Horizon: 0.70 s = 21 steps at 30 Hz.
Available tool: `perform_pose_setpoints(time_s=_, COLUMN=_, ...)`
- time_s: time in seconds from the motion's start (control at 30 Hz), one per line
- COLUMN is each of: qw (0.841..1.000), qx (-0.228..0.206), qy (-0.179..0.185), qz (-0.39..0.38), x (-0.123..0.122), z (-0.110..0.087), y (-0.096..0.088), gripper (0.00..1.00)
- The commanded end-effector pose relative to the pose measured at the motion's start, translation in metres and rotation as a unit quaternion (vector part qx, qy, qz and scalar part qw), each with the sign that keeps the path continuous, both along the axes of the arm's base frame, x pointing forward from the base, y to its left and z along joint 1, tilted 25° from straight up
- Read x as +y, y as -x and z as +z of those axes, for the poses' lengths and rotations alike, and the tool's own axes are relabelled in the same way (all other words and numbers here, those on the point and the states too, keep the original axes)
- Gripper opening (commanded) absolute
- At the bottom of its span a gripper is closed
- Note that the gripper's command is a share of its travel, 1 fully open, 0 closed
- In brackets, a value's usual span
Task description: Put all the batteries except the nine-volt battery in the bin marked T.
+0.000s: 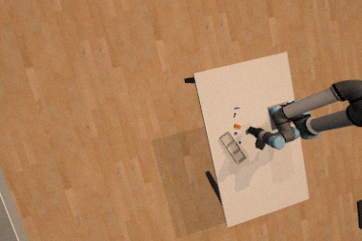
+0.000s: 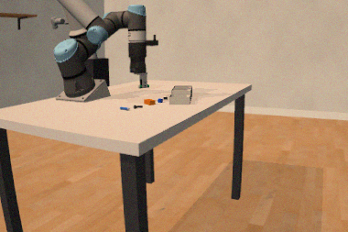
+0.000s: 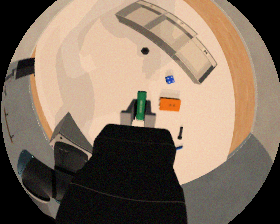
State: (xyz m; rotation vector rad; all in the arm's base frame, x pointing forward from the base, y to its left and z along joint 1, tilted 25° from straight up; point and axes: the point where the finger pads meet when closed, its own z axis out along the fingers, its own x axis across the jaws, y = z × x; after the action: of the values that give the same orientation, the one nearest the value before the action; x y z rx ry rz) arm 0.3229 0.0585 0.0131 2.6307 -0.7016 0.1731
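Note:
My gripper is shut on a small green cylindrical battery and holds it level a little above the table. The grey row of bins stands beyond it; I cannot read the bin marks. An orange block-shaped battery lies on the table just beside the gripper. A small blue piece lies between it and the bins.
A small black piece lies near the bins. A black screw-like part and a blue piece lie farther along the white table. The arm's base stands at the table's side.

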Motion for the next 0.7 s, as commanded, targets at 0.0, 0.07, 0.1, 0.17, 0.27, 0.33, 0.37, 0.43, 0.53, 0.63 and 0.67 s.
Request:
perform_pose_setpoints(time_s=0.0, qw=1.0, qx=0.0, qy=0.0, qz=0.0, x=0.0, z=0.0, y=0.0, gripper=0.31)
perform_pose_setpoints(time_s=0.07, qw=1.0, qx=0.0, qy=0.0, qz=0.0, x=0.0, z=0.001, y=0.0, gripper=0.31)
perform_pose_setpoints(time_s=0.1, qw=1.0, qx=0.0, qy=0.0, qz=0.0, x=0.0, z=0.001, y=0.0, gripper=0.31)
perform_pose_setpoints(time_s=0.17, qw=1.0, qx=0.0, qy=0.0, qz=0.0, x=0.003, z=0.006, y=0.0, gripper=0.31)
perform_pose_setpoints(time_s=0.27, qw=1.0, qx=0.0, qy=0.0, qz=0.0, x=0.003, z=0.006, y=0.0, gripper=0.31)
perform_pose_setpoints(time_s=0.33, qw=1.0, qx=0.0, qy=0.0, qz=0.0, x=0.007, z=0.005, y=-0.004, gripper=0.31)
perform_pose_setpoints(time_s=0.37, qw=1.0, qx=0.0, qy=0.0, qz=0.0, x=0.011, z=0.003, y=-0.009, gripper=0.31)
perform_pose_setpoints(time_s=0.43, qw=1.0, qx=0.0, qy=0.0, qz=0.0, x=0.018, z=0.0, y=-0.017, gripper=0.31)
perform_pose_setpoints(time_s=0.53, qw=1.0, qx=0.0, qy=0.0, qz=0.0, x=0.03, z=-0.006, y=-0.03, gripper=0.31)
perform_pose_setpoints(time_s=0.63, qw=1.0, qx=0.0, qy=0.0, qz=0.0, x=0.041, z=-0.011, y=-0.043, gripper=0.31)
perform_pose_setpoints(time_s=0.67, qw=1.0, qx=0.0, qy=0.0, qz=0.0, x=0.045, z=-0.012, y=-0.047, gripper=0.31)
